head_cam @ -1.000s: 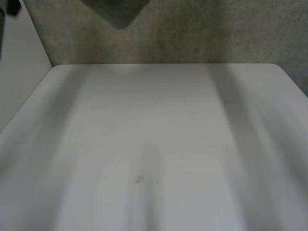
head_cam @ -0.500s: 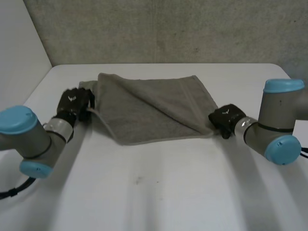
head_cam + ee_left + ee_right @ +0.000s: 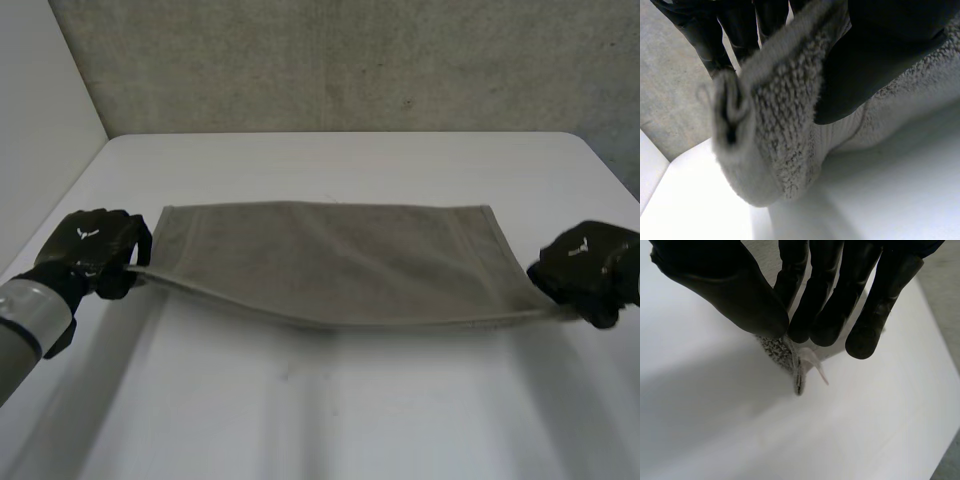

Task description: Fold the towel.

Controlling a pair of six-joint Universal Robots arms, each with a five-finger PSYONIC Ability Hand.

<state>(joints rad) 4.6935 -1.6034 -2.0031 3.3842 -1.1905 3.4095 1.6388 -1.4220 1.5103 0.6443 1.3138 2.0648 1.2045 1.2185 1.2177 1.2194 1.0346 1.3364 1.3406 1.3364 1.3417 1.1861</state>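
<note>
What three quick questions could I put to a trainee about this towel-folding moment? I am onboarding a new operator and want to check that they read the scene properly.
1. True or false: the towel lies crumpled in a heap in the middle of the table.
2. Where does the right hand hold the towel? A: at the middle of its far edge. B: at a near corner, pinched between thumb and fingers. C: nowhere, it hovers apart from it.
3. Fill in: the left hand is ____ on the towel's other near corner.

Key: 1 false, the towel is stretched out flat between the two hands. 2 B. 3 shut.
</note>
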